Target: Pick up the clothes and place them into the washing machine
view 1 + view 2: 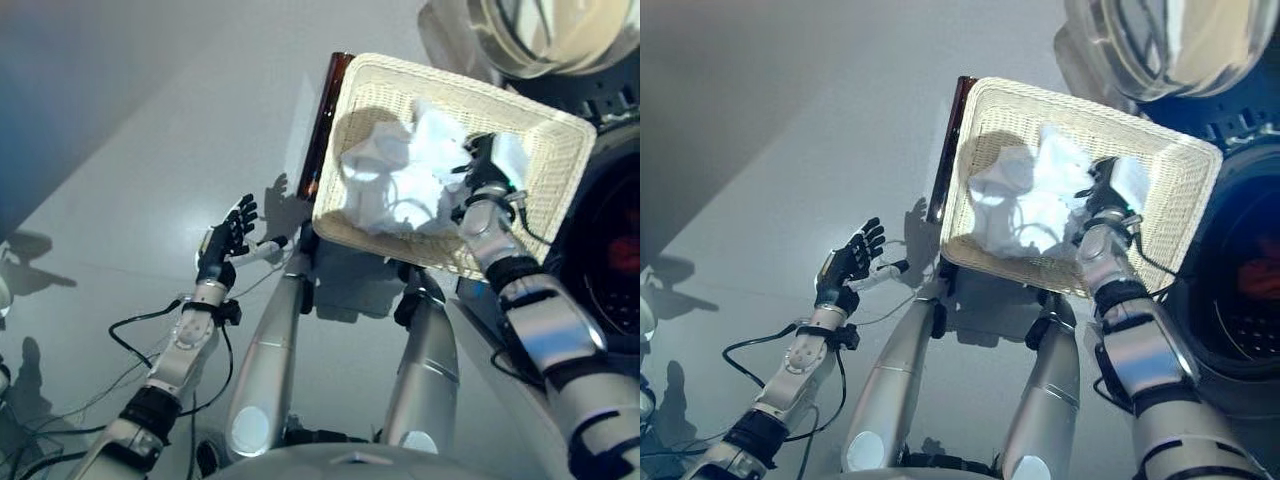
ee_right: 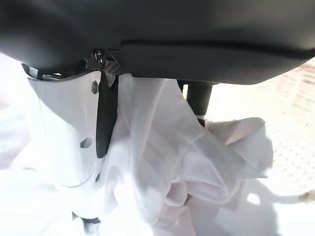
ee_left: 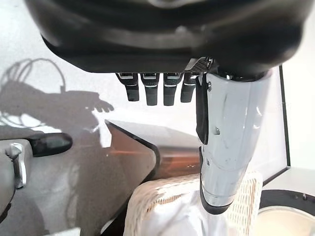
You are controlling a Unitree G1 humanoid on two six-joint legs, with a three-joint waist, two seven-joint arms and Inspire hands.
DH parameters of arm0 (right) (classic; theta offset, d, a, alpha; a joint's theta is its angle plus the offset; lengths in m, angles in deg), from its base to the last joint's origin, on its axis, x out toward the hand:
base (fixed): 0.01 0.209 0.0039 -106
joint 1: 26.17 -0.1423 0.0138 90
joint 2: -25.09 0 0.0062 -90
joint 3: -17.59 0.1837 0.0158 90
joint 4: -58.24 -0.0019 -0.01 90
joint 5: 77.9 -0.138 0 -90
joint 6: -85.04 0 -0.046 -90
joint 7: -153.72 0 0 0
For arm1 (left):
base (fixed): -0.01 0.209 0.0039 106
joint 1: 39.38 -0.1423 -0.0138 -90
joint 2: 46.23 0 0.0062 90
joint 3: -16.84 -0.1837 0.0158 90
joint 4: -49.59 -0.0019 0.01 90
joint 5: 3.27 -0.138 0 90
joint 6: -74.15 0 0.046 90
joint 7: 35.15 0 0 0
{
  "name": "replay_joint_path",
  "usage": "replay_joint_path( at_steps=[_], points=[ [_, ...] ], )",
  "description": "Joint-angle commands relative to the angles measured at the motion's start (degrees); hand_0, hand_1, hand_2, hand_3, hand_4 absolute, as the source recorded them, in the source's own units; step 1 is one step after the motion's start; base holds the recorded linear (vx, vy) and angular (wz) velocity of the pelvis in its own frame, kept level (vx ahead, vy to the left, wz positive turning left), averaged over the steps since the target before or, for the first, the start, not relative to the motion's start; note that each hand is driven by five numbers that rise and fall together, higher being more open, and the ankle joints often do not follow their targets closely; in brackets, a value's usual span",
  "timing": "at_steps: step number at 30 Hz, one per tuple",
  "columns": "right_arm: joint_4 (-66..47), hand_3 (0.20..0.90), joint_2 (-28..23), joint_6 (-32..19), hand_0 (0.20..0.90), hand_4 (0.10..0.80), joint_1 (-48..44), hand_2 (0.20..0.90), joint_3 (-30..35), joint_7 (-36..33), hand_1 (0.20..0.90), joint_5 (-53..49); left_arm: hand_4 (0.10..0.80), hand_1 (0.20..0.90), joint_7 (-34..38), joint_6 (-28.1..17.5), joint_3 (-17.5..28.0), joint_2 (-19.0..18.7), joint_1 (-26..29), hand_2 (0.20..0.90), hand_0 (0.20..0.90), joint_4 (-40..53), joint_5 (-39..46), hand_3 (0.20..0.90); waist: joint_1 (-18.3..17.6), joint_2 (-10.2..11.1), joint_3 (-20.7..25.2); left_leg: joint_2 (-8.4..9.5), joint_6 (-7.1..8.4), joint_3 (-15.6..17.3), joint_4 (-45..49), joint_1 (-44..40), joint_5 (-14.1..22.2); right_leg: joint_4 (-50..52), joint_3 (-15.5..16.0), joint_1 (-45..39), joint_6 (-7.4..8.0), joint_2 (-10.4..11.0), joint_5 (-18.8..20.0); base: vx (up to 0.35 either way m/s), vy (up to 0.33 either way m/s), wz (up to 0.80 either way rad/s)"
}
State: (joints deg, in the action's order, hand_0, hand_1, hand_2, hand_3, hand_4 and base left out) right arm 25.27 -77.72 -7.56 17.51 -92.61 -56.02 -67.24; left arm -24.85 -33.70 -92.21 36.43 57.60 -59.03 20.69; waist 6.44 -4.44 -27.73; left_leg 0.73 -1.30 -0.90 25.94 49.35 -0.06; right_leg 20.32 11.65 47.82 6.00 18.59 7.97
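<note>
Reaching into the wicker basket for the white clothes

Right hand closed on cloth; left hand idle, fingers spread; next, needs lifting toward the washing machine beside it.

A rough, matt weave of pale wicker is seen in the basket around the right hand. Thin white cloth, soft and creased, is shown in the clothes against its fingers. The floor under the left hand is smooth and glossy.
</note>
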Motion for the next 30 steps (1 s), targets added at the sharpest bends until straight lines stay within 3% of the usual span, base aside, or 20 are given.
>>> replay_joint_path(
  at_steps=[1, 11, 19, 30],
  points=[
    [-9.4, 0.200, -0.6, -4.6, 0.200, 0.300, 7.5, 0.200, 1.0, -0.8, 0.200, 0.5, 0.800, 0.900, 1.4, -3.0, 4.5, -1.8, -4.8, 0.900, 0.900, 0.5, -2.0, 0.900, -1.9, 3.5, 3.8, -4.14, 7.57, -3.2, -5.3, -0.8, -3.0, -2.3, -2.5, -5.0, 5.30, 4.3, -0.1, 0.061, -0.053, -0.01],
    [-21.9, 0.200, -0.3, -7.6, 0.200, 0.300, 19.8, 0.200, 4.8, 2.6, 0.200, 0.5, 0.800, 0.900, 1.2, -2.5, 5.4, -0.1, -4.1, 0.900, 0.900, -8.3, -5.7, 0.900, -3.3, 6.9, 5.5, -5.44, 7.73, -3.0, -10.1, -14.2, -2.9, -9.0, -0.3, -19.9, 6.23, 3.5, 0.8, 0.081, -0.030, -0.10],
    [-25.7, 0.200, -0.9, -9.1, 0.200, 0.300, 26.4, 0.200, 7.4, 6.1, 0.200, 1.3, 0.800, 0.900, -0.5, -2.2, 7.1, 0.2, -5.7, 0.900, 0.900, -11.6, -8.0, 0.900, -3.4, 9.0, 9.5, -6.68, 7.85, -2.9, -16.0, -25.1, -3.7, -14.8, 2.1, -31.2, 7.13, 2.3, 1.3, 0.114, -0.022, -0.02],
    [-32.1, 0.200, -5.8, -10.8, 0.200, 0.300, 31.8, 0.200, 9.9, 11.0, 0.200, 2.9, 0.800, 0.900, -2.8, -1.5, 7.8, 0.2, -8.7, 0.900, 0.900, -15.5, -14.2, 0.900, -3.2, 10.7, 15.6, -8.47, 7.85, -1.5, -21.3, -35.8, -3.6, -17.9, 3.1, -40.1, 7.81, 0.4, 1.1, 0.105, 0.000, -0.03]
  ],
)
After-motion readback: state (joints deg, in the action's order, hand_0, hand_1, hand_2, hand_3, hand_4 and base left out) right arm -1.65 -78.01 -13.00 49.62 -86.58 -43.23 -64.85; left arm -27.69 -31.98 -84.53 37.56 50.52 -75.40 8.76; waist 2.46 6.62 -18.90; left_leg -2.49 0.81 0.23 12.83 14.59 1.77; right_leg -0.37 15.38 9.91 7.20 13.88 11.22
